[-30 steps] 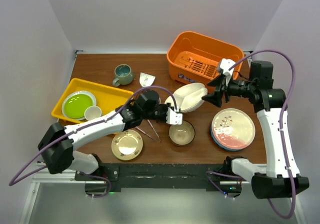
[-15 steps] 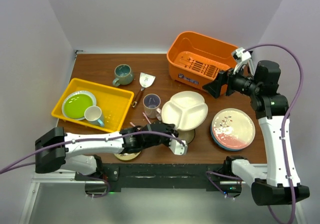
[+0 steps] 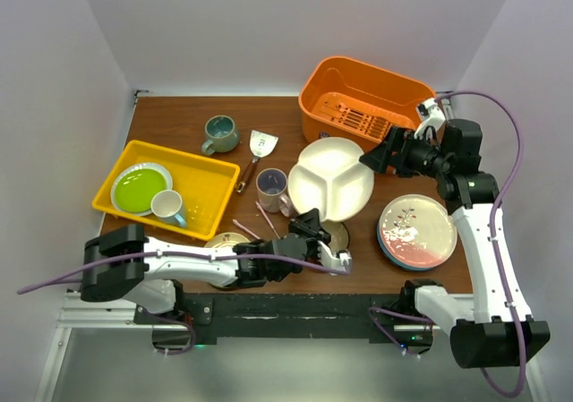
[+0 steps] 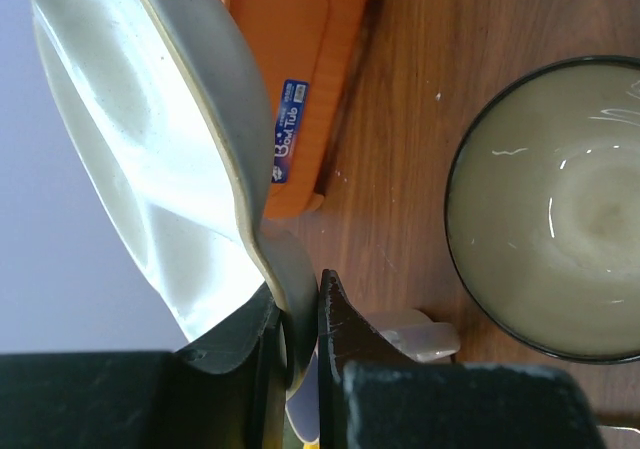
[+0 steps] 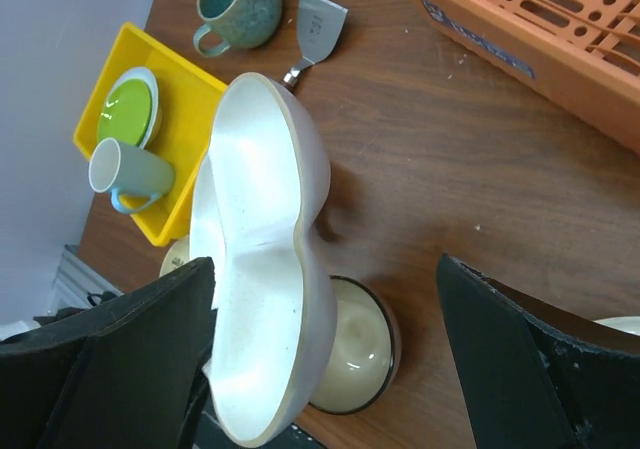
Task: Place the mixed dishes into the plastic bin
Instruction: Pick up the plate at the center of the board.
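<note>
Plate shift: white divided plate [image 3: 331, 178] now sits nearer the orange bin [image 3: 315, 106], frame centre. We see left gripper [image 4: 300, 314] clamping its rim, right gripper [image 3: 370, 158] spread wide beside it.

You've got the white divided plate [image 3: 331, 180] off the table, held roughly level, its rim pinched in the left gripper [image 4: 298, 324], near the front of the orange bin [image 3: 315, 106], which stands upright at the back. The bronze bowl [image 4: 560, 209] sits beneath it, and the pink floral plate [image 3: 417, 232] lies flat to its right.
</note>
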`<state>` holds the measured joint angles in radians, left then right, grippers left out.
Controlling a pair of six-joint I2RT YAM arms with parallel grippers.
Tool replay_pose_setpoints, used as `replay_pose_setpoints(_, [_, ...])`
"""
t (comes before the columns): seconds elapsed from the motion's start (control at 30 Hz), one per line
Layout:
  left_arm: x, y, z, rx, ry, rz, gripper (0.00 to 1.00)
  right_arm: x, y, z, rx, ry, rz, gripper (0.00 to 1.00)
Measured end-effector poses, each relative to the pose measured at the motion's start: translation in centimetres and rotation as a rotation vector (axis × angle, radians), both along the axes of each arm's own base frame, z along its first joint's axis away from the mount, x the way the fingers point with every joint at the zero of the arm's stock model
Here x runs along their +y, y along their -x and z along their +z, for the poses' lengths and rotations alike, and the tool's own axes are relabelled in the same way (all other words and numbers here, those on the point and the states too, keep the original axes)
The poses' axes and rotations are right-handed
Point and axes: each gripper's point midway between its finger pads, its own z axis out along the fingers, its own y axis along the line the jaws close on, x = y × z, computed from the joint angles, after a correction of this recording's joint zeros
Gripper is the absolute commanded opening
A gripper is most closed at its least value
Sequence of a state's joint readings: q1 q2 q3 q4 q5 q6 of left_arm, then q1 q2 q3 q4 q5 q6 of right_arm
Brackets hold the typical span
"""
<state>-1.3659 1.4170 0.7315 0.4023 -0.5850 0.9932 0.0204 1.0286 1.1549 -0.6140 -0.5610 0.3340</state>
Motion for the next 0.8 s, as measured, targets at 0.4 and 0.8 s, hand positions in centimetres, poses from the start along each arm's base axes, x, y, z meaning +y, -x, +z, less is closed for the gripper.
replay_pose_setpoints(0.4, [-1.4,-1.4,0.8,-0.092,-0.008,0.085,0.00,0.9,-0.7,-2.4,0.065,0.023,-0.030,0.67])
replay_pose_setpoints(0.8, [-1.9,-2.2,1.6,-0.136,0.002,0.135,0.00,1.2,-1.1,-2.8,0.042,0.064,-0.030,0.00])
